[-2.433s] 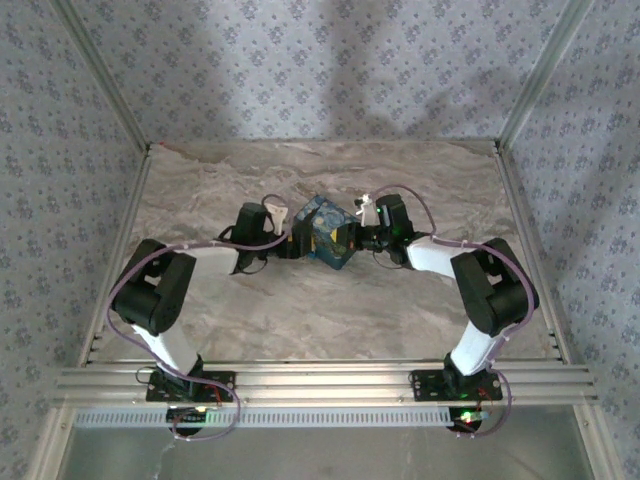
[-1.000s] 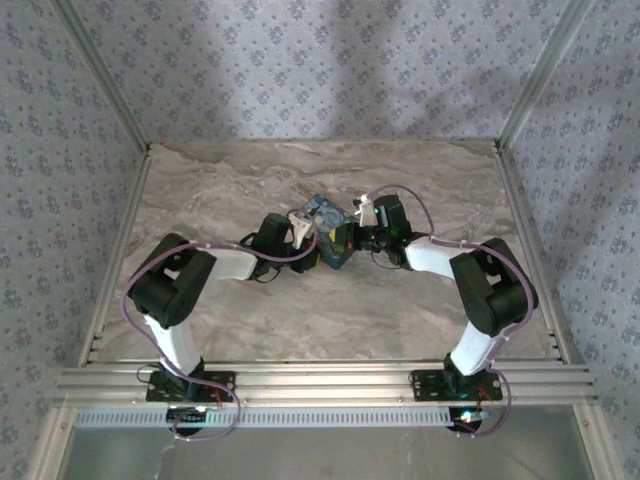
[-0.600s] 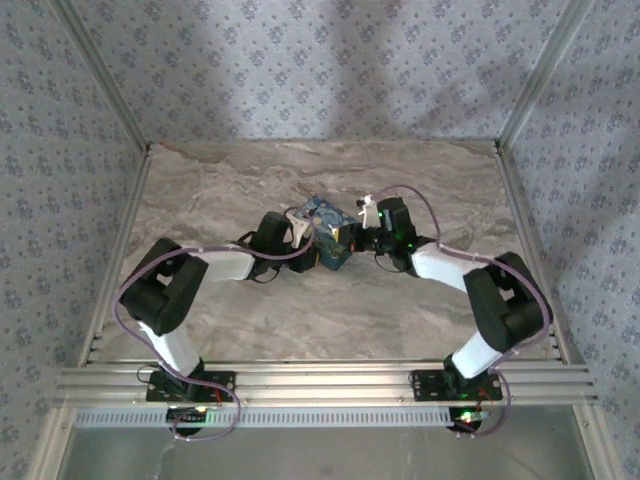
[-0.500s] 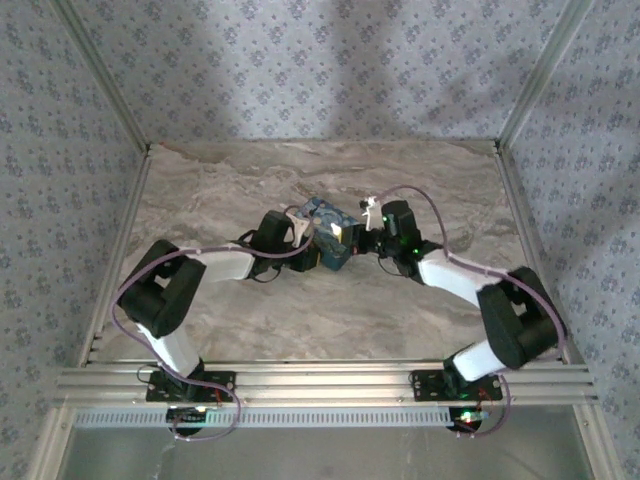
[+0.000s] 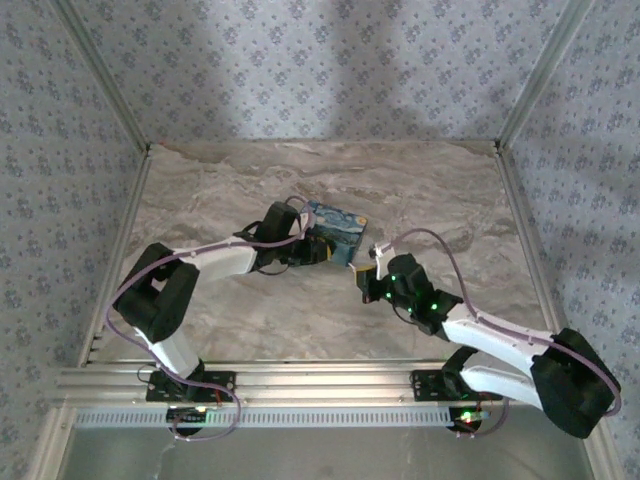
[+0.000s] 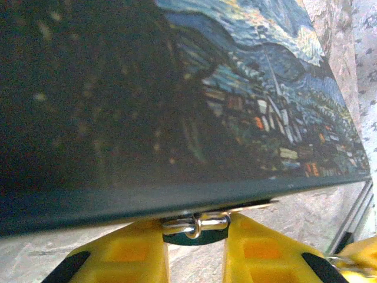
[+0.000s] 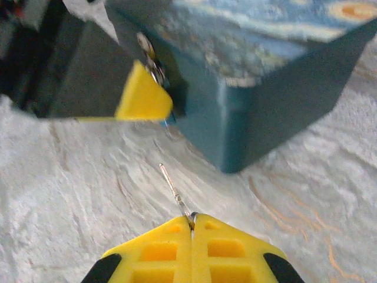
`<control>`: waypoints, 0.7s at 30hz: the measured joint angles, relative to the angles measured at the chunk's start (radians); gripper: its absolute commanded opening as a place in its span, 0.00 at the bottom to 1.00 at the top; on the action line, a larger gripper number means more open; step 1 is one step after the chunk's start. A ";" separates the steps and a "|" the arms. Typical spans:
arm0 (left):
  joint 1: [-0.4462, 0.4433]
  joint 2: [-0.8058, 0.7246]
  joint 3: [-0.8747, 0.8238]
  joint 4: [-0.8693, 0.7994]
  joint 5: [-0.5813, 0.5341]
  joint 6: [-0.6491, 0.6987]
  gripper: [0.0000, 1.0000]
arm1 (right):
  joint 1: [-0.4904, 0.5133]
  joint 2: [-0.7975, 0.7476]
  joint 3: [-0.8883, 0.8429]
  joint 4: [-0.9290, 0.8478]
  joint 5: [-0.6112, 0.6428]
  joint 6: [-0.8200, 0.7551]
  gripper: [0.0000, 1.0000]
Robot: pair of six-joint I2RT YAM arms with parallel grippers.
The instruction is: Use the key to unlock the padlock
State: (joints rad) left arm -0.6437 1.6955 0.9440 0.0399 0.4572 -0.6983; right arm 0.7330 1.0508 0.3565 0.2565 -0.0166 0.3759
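One grey marbled tabletop, carrying one blue starry-night-print box. Two grippers: my left gripper sits at the box's latch edge, yellow fingers flanking one tiny dark teal padlock, steadying it, I reckon. Whether they're clamped, I can't tell. My right gripper is pinched tight on one thin silver key, aimed lockward.

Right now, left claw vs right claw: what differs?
Left claw grips the padlock against the box; right claw pinches the key, off the box. Left claw's fingers stand apart around the padlock; right claw's are pressed together. Shared: yellow fingers, both gripping.
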 measured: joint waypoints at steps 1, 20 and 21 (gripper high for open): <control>0.000 0.000 0.003 -0.002 0.002 -0.019 0.22 | 0.013 0.000 -0.011 0.001 0.019 -0.001 0.00; -0.002 0.000 0.007 0.069 0.034 -0.254 0.21 | 0.110 0.248 -0.022 0.238 0.164 -0.012 0.00; -0.003 0.000 0.007 0.069 0.034 -0.257 0.21 | 0.111 0.256 -0.020 0.248 0.164 -0.012 0.00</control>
State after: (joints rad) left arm -0.6464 1.6955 0.9512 0.1089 0.4911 -0.9550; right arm 0.8436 1.3064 0.3367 0.5049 0.1478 0.3641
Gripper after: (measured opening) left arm 0.215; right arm 0.038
